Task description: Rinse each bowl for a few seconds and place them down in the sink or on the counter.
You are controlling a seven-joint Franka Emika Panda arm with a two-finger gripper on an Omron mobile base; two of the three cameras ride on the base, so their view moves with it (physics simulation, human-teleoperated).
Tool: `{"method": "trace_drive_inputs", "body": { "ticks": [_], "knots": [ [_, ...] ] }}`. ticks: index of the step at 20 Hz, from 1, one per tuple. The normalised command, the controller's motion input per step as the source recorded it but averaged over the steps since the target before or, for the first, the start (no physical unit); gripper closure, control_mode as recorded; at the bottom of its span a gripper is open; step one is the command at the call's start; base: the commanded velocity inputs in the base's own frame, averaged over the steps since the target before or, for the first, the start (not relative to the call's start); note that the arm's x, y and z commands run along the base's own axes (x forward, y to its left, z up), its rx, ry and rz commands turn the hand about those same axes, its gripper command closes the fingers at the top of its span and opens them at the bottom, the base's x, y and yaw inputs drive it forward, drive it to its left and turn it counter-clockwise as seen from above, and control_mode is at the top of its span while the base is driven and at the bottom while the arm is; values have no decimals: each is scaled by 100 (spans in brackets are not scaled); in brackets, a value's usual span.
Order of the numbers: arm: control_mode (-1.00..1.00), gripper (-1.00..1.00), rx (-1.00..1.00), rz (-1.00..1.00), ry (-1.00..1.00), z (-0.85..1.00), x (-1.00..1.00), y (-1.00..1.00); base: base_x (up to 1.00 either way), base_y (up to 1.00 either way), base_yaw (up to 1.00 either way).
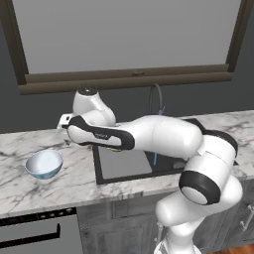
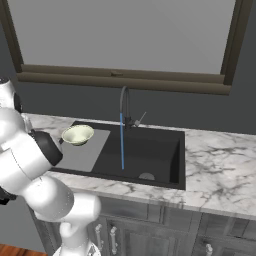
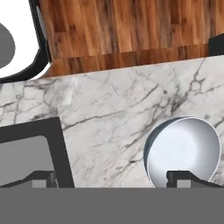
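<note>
- Bowls: the blue-and-white bowl (image 1: 44,164) sits upright on the counter (image 1: 74,178) left of the sink (image 2: 150,150); the yellow-green bowl (image 2: 77,134) rests on the sink's grey panel (image 2: 82,152), mostly hidden behind the arm in the left base view.
- Fingers (image 3: 186,177) spread wide, holding nothing, hovering near the blue bowl.
- Faucet (image 2: 124,107) runs a thin stream (image 2: 122,142).
- Window (image 2: 125,40) above; wood floor (image 3: 122,30).

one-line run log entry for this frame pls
claw: open, empty, over counter | blue bowl: on counter left of sink | green bowl: on sink's grey panel | faucet: water running
</note>
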Motion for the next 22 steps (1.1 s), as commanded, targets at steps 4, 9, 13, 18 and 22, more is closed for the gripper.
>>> {"method": "trace_drive_inputs", "body": {
  "ticks": [4,9,13,18,22],
  "knots": [
    [-100,-100,3,2,-1,-26,0,11,0,0,0],
    [-100,-100,0,2,0,-23,0,14,0,0,0],
    [-100,-100,-5,0,0,-13,0,17,0,0,0],
    [-100,-100,-5,0,0,-9,0,21,0,0,0],
    [-100,-100,-5,0,0,-8,5,15,0,0,0]
  ]
}}
